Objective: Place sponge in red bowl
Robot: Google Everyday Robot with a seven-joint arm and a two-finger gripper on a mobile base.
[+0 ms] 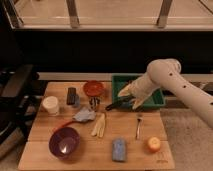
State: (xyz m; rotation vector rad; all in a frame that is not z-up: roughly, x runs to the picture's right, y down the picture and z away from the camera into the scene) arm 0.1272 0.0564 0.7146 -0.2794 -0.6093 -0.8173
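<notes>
While far from the sponge, gripper near the red bowl.

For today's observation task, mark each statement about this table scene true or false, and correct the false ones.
1. The sponge lies on the table, near its front edge. True.
2. The sponge is already in the red bowl. False: the bowl stands at the back of the table, well apart from the sponge.
3. The gripper is by the front left corner of the green tray. True.
4. The gripper is holding the sponge. False: it is at the tray, far from the sponge.
5. The orange sits inside the green tray. False: it is on the table, front right.
6. The purple bowl stands at the front left. True.
</notes>
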